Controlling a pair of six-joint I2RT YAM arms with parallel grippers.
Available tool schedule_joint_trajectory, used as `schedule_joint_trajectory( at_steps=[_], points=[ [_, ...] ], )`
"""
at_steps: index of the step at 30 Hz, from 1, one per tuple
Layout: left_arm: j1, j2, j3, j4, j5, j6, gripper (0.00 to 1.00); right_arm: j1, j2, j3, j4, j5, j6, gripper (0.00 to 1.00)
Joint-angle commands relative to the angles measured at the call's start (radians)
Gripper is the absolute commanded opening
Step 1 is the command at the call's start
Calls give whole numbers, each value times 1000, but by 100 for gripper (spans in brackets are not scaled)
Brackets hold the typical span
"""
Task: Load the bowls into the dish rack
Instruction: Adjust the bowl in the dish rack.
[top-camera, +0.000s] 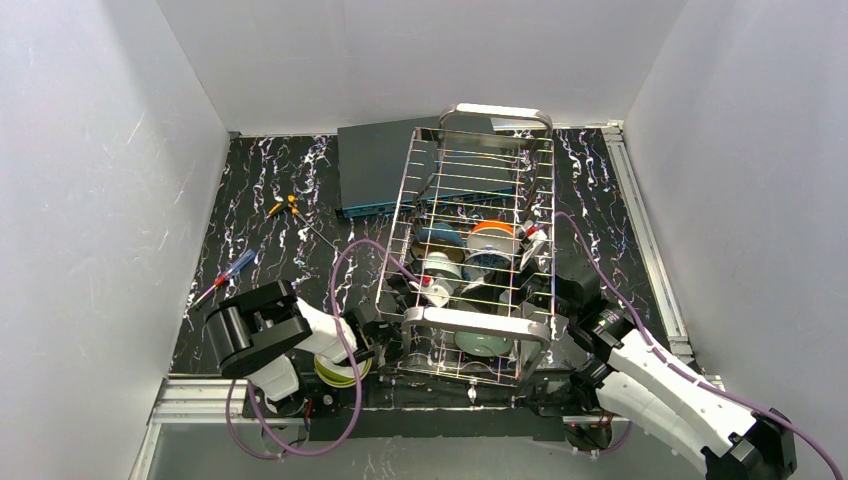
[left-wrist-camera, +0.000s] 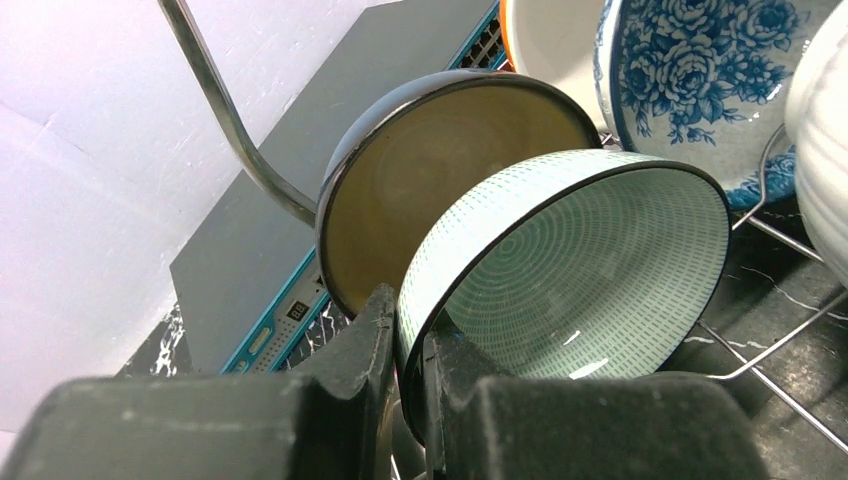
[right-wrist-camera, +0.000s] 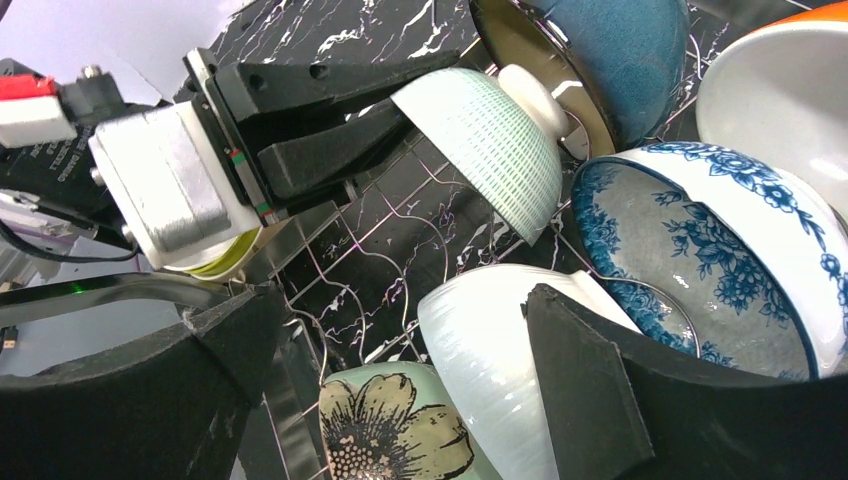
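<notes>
- Inside the dish rack (top-camera: 478, 322), your left gripper (left-wrist-camera: 405, 390) was clamped on the rim of the pale green bowl (left-wrist-camera: 590, 270), which stood tipped on edge.
- A dark-rimmed bowl (left-wrist-camera: 440, 160) and the blue-patterned bowl (left-wrist-camera: 700, 80) stood right behind it.
- Your right gripper (right-wrist-camera: 405, 335) was spread wide, gripping nothing, by a white ribbed bowl (right-wrist-camera: 490, 350).
- The lime-yellow bowl (top-camera: 332, 372) sat outside the rack, under your left arm.

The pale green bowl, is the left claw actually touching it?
Touching. The left wrist view shows the left gripper shut on the rim of the pale green bowl, a finger either side, no gap.
</notes>
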Motion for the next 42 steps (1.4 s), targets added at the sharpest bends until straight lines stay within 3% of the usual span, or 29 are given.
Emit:
schedule_joint_trajectory(
  at_steps=[1, 3, 5, 12, 15, 16, 27, 36, 39, 42],
  points=[
    [-29, -6, -5, 43, -47, 63, 0, -14, -58, 57, 171, 59, -32, 99],
    [-31, -24, -13, 42, -53, 55, 0, -14, -54, 55, 174, 59, -34, 99],
    [-33, -44, -23, 42, -52, 44, 10, -14, -52, 53, 178, 58, -34, 99],
    [-39, -115, -60, 28, -53, 35, 74, -14, -48, 56, 180, 57, -37, 99],
    [-41, -164, -78, -11, -25, 17, 95, -13, -44, 60, 181, 54, -36, 99],
    [-41, -181, -84, -27, -12, 8, 98, -14, -43, 60, 182, 52, -35, 99],
    [-41, -455, -171, -199, 16, -151, 98, -14, -32, 59, 197, 44, -27, 99],
    [-40, -856, -315, -314, -13, -392, 98, -12, -32, 51, 212, 34, -21, 99],
    [-42, -1055, -331, -493, -65, -563, 98, -13, -35, 49, 210, 36, -22, 99],
    [-42, -1281, -280, -861, -60, -715, 98, -13, -39, 48, 205, 41, -23, 99]
  ],
)
